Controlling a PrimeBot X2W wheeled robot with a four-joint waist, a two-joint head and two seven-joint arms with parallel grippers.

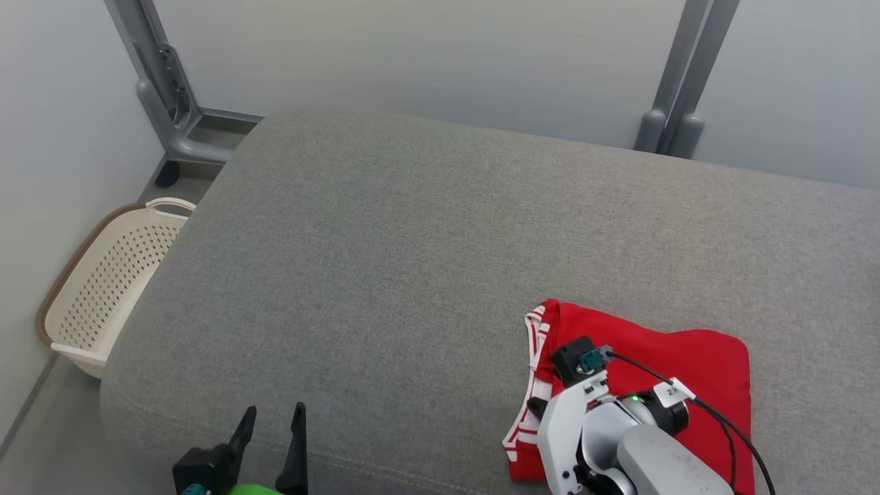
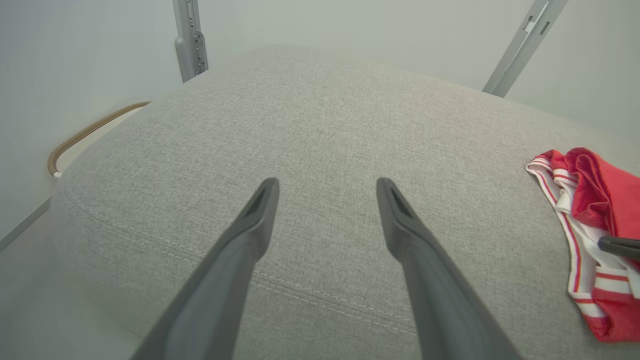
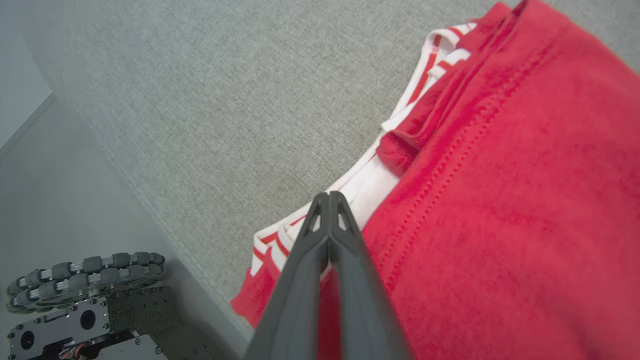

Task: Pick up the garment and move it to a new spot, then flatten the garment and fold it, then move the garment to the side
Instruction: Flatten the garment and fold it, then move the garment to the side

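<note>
The garment [image 1: 687, 371] is red with a white, red-striped band and lies folded on the grey cushion [image 1: 412, 240] near its front right. It also shows in the left wrist view as the garment [image 2: 600, 200] at the right edge, and in the right wrist view as the garment [image 3: 500, 200]. My right gripper [image 3: 328, 196] is shut, fingers pressed together, tips resting over the white band at the garment's left edge. My left gripper [image 1: 275, 416] hangs open over the cushion's front left, well apart from the garment; the left wrist view shows this left gripper [image 2: 327, 185] with nothing between its fingers.
A cream perforated laundry basket [image 1: 110, 289] stands on the floor left of the cushion. Grey metal frame posts [image 1: 165, 89] rise behind against the pale wall. The robot's wheeled base [image 3: 85, 280] sits below the cushion's front edge.
</note>
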